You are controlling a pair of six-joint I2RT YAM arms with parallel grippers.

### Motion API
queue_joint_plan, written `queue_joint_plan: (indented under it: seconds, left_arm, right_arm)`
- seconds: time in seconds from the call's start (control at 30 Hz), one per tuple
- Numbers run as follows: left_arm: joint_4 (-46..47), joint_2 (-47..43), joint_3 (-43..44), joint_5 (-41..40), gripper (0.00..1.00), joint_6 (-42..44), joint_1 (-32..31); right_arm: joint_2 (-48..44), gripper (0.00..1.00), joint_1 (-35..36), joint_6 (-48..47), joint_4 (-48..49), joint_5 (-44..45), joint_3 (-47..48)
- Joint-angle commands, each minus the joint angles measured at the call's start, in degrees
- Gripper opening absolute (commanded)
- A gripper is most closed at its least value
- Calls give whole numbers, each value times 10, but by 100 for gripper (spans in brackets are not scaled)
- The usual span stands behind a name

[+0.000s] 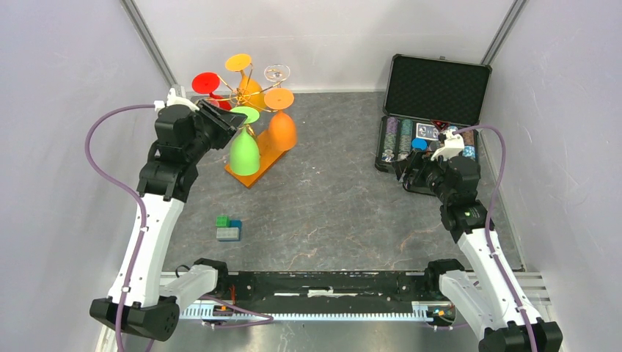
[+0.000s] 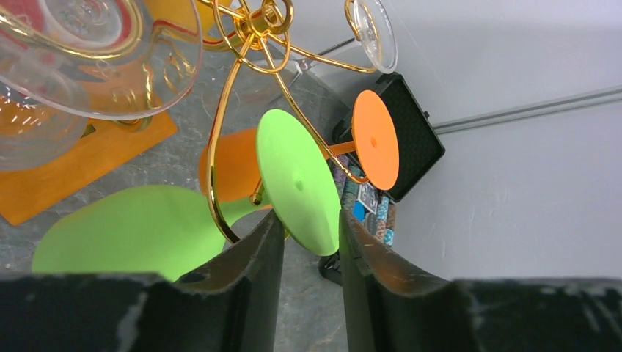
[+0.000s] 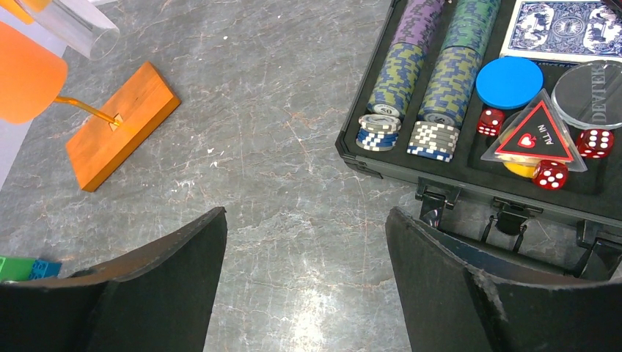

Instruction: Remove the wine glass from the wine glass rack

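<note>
Our left gripper (image 2: 309, 224) straddles the foot rim of the lime-green plastic wine glass (image 2: 297, 176), which hangs upside down on the gold wire, orange-based wine glass rack (image 1: 264, 163). We cannot tell whether it grips. Our right gripper (image 3: 304, 220) gapes empty.

1. The wine glass rack (image 2: 258, 22) is glossy gold metal wire; its base (image 3: 121, 125) looks like matt orange wood with faint grain.
2. The green wine glass (image 2: 297, 183) looks like opaque, matt plastic.
3. The clear glass (image 2: 110, 66) is transparent and shiny.
4. The table (image 3: 293, 110) is grey, marbled and stone-like, with a slight sheen.
</note>
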Motion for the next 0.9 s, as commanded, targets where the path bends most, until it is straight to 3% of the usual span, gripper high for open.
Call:
queue_joint_plan:
  seconds: [0.0,0.4,0.87]
  left_arm:
    - [28,-9,-9,5,36,-36,5]
    - [40,-56,-35,-45,2,-36,4]
    - [51,-95,-43,-17,2,-82,6]
  right_arm:
    - [-1,84,-1,1,13,7,-2]
    - [4,84,-1,7,13,7,-3]
    - [10,83,0,12,13,4,-1]
